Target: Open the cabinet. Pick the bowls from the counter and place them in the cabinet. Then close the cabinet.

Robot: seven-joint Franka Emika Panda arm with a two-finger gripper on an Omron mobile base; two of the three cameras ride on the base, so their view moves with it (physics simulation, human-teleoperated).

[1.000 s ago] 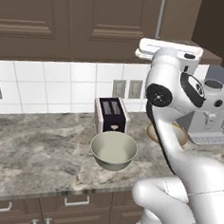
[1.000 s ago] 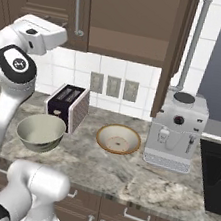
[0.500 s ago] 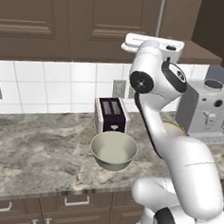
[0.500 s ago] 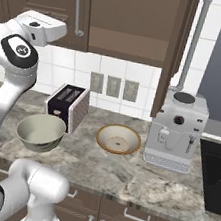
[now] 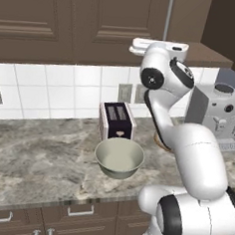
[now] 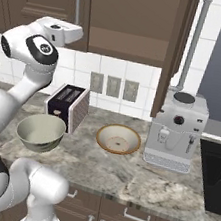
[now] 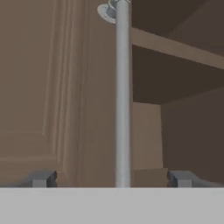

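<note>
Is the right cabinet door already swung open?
Yes: in the right base view the right door stands edge-on, swung out from the cabinet, with its silver handle facing the room.

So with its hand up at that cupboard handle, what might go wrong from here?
The open gripper straddles the left door's silver handle without clamping it; a pull now could slip off. The right door already hangs open over the coffee machine, and the arm's later reach for the patterned bowl might bump it.
</note>
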